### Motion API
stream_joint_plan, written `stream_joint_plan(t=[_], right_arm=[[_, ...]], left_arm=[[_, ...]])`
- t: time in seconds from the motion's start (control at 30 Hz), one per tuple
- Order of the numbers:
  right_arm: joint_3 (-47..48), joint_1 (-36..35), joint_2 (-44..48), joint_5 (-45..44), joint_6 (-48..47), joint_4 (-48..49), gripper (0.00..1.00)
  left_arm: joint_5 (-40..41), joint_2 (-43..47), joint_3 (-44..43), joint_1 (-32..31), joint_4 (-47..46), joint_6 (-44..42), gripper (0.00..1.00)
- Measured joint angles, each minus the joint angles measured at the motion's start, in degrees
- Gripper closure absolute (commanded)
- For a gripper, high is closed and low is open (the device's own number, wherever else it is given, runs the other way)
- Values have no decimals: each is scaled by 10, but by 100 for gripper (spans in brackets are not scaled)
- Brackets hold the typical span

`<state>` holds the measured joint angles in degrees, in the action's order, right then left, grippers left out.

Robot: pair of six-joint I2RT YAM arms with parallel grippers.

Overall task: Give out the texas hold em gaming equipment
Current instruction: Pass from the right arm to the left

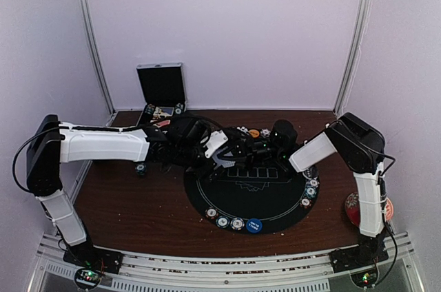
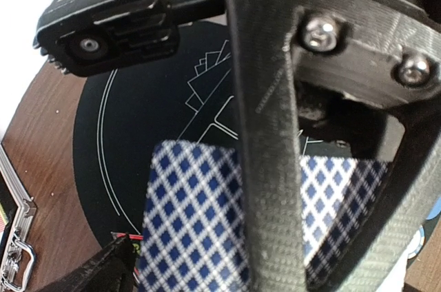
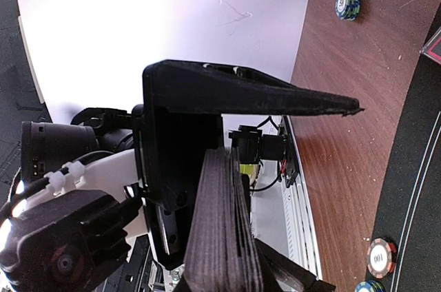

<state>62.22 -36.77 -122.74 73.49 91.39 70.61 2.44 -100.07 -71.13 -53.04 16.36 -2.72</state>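
Roughly midway: chips point(image 1: 222, 222) and blue button disc point(image 1: 253, 224) placed along lower rim of mat point(image 1: 255, 199); deck point(image 3: 220, 237) pinched in right fingers point(image 3: 234, 92), frame centre; left fingers point(image 2: 265, 168) spread wide over checked card point(image 2: 193, 223), gripping nothing. Dealing apparently left to do.

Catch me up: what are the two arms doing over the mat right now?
The right gripper is shut on a deck of cards, held above the far side of the round black mat. The left gripper is open and close against it, with a blue-checked card between its fingers, apparently about to draw it, but not gripping. Chips and a blue button disc sit along the mat's near rim.
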Motion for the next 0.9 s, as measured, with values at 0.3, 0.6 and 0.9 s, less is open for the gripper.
stream_joint_plan(t=[0.3,0.6,0.9], right_arm=[[14,0,5,-9,-164,-194,99],[99,-1,8,-33,-438,-556,97],[82,-1,20,-30,-434,-556,96]], left_arm=[[-3,23,21,4,0,-9,2],[-50,33,21,20,0,-28,2],[-78,19,21,20,1,-31,2]])
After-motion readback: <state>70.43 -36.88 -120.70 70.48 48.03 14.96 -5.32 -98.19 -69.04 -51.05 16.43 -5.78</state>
